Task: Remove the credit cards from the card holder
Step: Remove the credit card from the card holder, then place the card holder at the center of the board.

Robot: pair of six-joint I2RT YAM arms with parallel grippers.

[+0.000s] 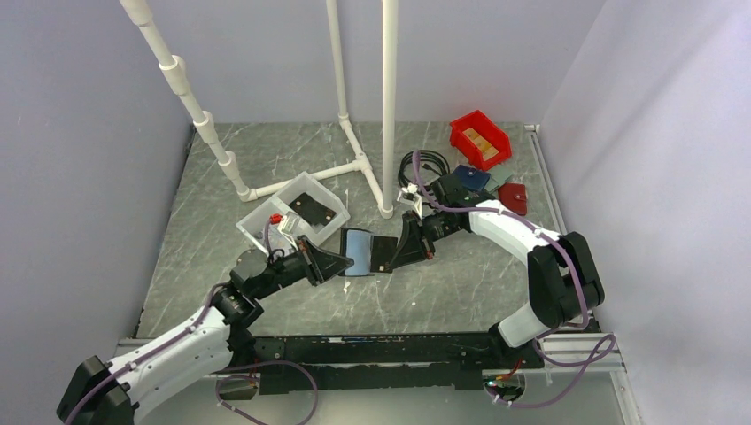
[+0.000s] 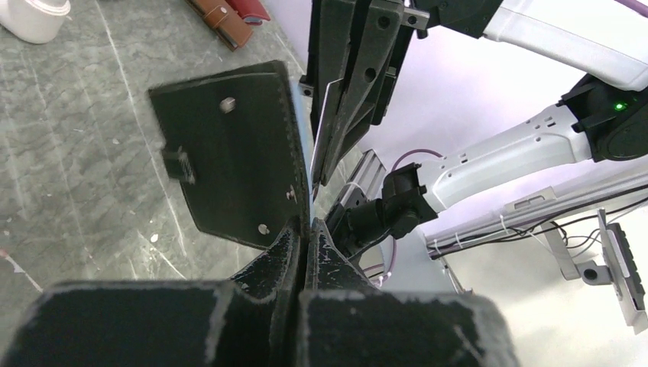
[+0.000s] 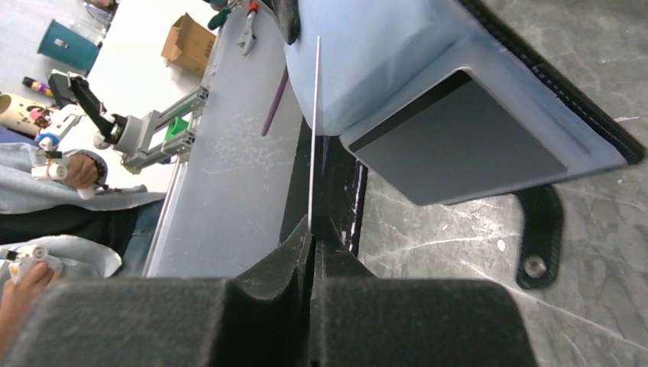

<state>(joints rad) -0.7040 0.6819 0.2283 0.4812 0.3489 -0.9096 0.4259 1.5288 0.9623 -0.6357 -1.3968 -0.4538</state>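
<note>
The black card holder (image 1: 383, 253) is held open above mid-table, its pale blue window panel (image 1: 358, 251) on the left. My left gripper (image 1: 344, 263) is shut on the holder's left edge; in the left wrist view the fingers (image 2: 308, 229) pinch the black panel (image 2: 229, 153). My right gripper (image 1: 396, 251) is shut on a thin black credit card, seen edge-on in the right wrist view (image 3: 313, 130) and running down between the closed fingers (image 3: 312, 229). A second, grey credit card with a dark stripe (image 3: 466, 145) sticks partway out of the window pocket (image 3: 397, 53).
A clear plastic bin (image 1: 297, 212) stands just left of the holder. A red bin (image 1: 479, 139), a dark blue wallet (image 1: 472, 180), a red-brown wallet (image 1: 513, 197) and a black cable (image 1: 423, 164) lie at the back right. White pipe posts (image 1: 388, 106) stand behind.
</note>
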